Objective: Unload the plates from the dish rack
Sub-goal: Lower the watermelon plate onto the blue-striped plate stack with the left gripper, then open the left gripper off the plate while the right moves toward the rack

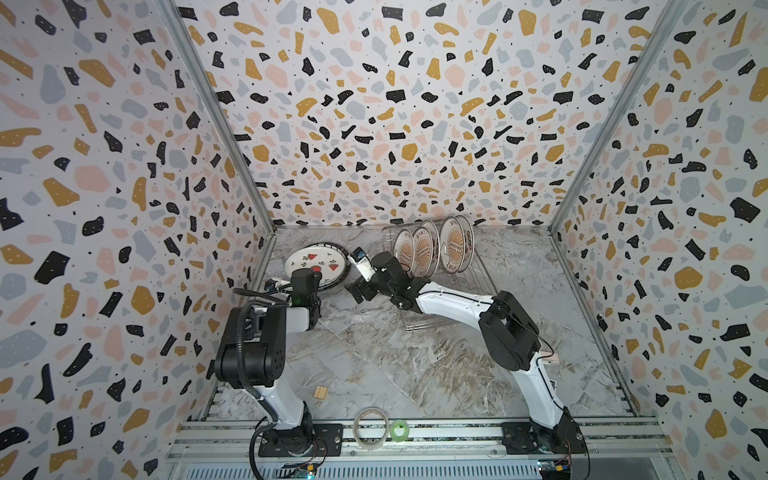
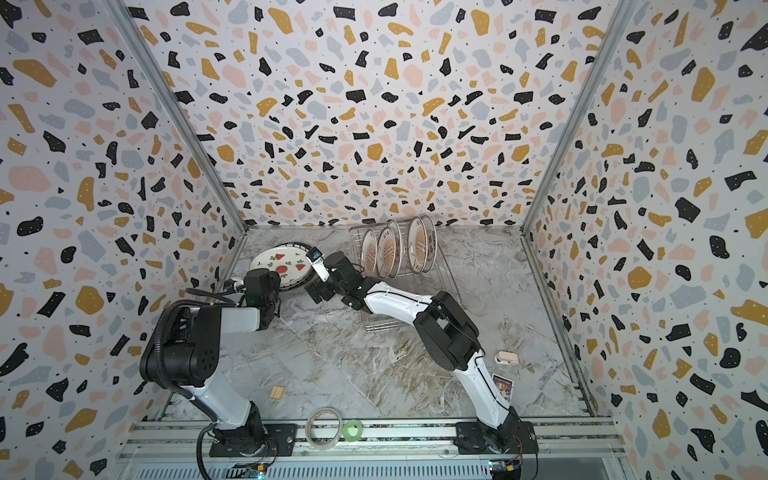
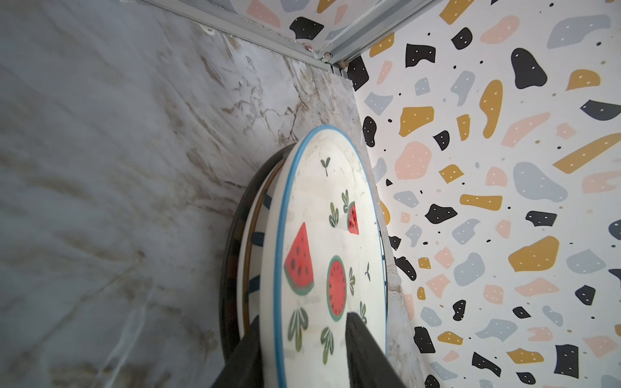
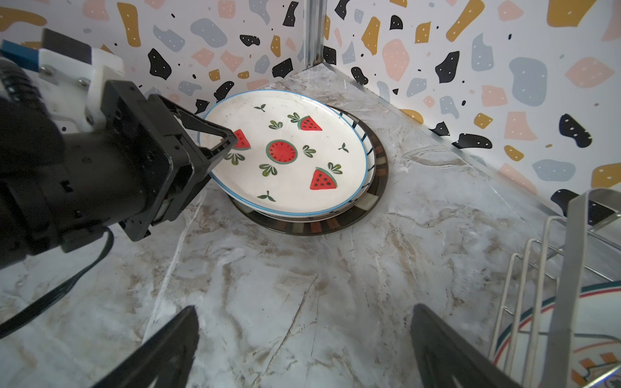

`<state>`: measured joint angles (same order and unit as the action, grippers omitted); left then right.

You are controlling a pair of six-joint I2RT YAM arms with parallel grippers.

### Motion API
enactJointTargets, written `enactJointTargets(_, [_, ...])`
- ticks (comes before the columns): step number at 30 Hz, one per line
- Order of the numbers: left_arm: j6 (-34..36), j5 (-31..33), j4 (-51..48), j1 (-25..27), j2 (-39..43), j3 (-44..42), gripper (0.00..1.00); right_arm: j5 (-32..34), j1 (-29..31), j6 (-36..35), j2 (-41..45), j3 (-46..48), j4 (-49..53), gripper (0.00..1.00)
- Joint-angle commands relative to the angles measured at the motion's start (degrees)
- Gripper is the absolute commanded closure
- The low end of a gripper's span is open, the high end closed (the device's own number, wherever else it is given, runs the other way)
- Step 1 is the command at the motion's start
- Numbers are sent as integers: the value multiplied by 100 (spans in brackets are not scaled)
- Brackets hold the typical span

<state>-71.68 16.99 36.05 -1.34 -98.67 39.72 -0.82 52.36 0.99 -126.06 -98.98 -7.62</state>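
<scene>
Worktop (image 1: 374,365): marbled slab filling the lower half of both top views; everything you care about sits along its far edge.
Dish rack (image 4: 571,262): silver wire, upper middle to right in both top views, close to the back wall.
Racked plates (image 1: 422,253): several sunburst plates stand on edge between the prongs, and that's your remaining load. I'd judge them stiff, heavy for their size, glazed and slippery, and quick to chip on wire or on each other. Take one at the top of its rim, a finger on each face, and lift straight up.
Watermelon plate (image 4: 285,151): out of the rack, lying face up on a stack of two other plates, left of centre in both top views, near the left wall.
Left fingers (image 3: 366,356): parted around the near rim of the watermelon plate, one over its face, one beneath. The plate's weight looks to be on the stack, not on you.
Right fingers (image 4: 168,349): spread wide, nothing between them, over bare worktop between the stack and the rack, the nearest racked plate just beside them.
</scene>
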Motion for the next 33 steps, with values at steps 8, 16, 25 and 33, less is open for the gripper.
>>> enactJointTargets(8, [321, 356, 350, -6, -16, -10, 52, 184, -5, -63, 114, -241, 85, 1])
enactJointTargets(16, [304, 336, 374, -6, -73, -8, 53, 216, -5, -90, 172, -181, 81, 1])
enactJointTargets(25, [398, 527, 302, -6, 573, -258, 38, 200, 48, -301, 463, 124, -192, 1])
enactJointTargets(33, [598, 278, 278, 1, 1806, -870, 8, 402, 341, -555, 1375, 1136, -954, 1])
